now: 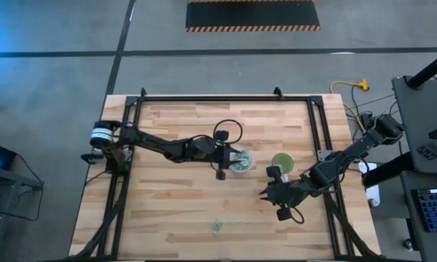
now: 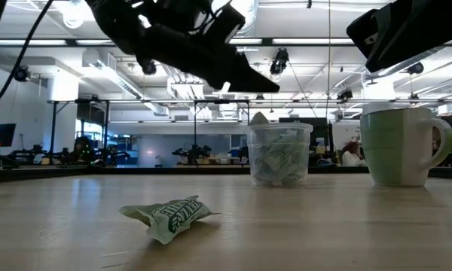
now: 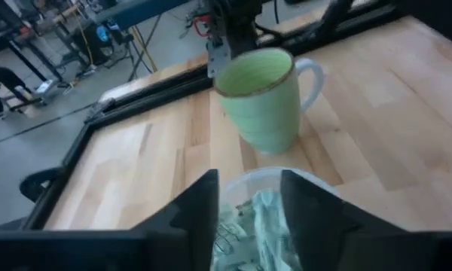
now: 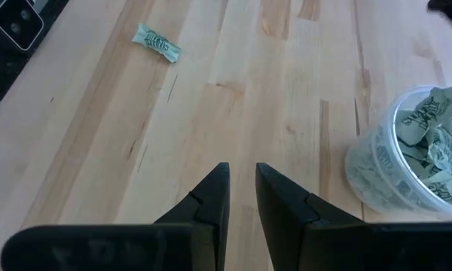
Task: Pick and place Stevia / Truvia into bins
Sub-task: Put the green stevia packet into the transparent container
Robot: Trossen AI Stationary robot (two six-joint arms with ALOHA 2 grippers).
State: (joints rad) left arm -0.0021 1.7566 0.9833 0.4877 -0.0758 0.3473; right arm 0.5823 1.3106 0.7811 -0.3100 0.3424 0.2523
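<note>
Wooden desk (image 1: pixel 175 196) carried one loose, crumpled Stevia sachet (image 1: pixel 217 228) near the front edge, well apart from both cups; its print was too small to read from above. Clear cup (image 2: pixel 279 154) held more sachets, exact count impossible to tell. Left end effector (image 1: pixel 223 164) hung over that cup's rim w/ fingers parted, nothing between them. Green cup (image 1: pixel 282 161) stood just beside the clear one; its inside looked bare from the left wrist view. Right end effector (image 4: pixel 241 197) hovered above bare wood near the green cup, fingers slightly apart, holding nothing
</note>
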